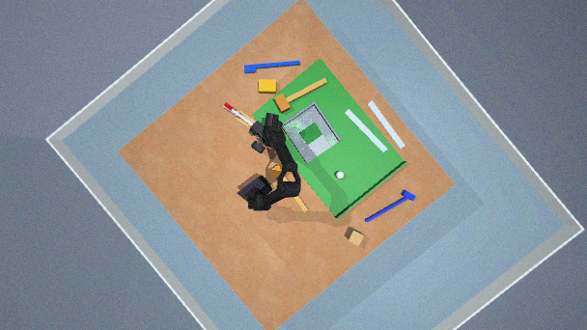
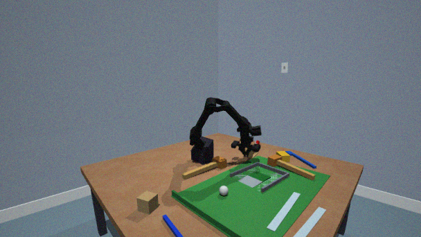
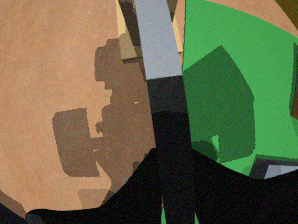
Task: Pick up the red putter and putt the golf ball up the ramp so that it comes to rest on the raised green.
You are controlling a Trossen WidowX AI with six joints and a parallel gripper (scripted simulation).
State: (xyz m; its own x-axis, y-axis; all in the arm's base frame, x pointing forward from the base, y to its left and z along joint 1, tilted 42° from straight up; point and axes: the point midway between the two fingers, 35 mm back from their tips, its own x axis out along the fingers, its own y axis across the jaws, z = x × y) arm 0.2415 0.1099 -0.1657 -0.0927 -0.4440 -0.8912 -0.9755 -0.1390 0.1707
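Note:
The putter's red head (image 1: 228,106) (image 2: 257,142) lies to the far left in the top view. Its pale shaft (image 1: 244,118) (image 3: 159,45) crosses a light wooden stand (image 3: 132,51), and its black grip (image 3: 172,100) runs down the wrist view. My gripper (image 2: 246,153) (image 3: 168,152) is shut on the black grip, low over the table; its fingertips are hard to make out in the top view. The white golf ball (image 1: 340,175) (image 2: 224,190) rests on the green mat (image 1: 367,166) (image 2: 208,208). A pale grey ramp (image 1: 319,146) (image 2: 250,181) leads to a dark green square (image 1: 310,132) inside grey rails (image 1: 327,122) (image 2: 273,169).
Orange-headed mallets (image 1: 282,103) (image 2: 274,160) (image 1: 276,169) (image 2: 221,162) lie either side of my gripper. Blue clubs (image 1: 275,66) (image 2: 302,160) (image 1: 387,209) (image 2: 172,226), a yellow block (image 1: 266,86) (image 2: 283,155), a wooden cube (image 1: 356,237) (image 2: 147,202) and white strips (image 1: 366,130) (image 1: 386,124) lie farther out.

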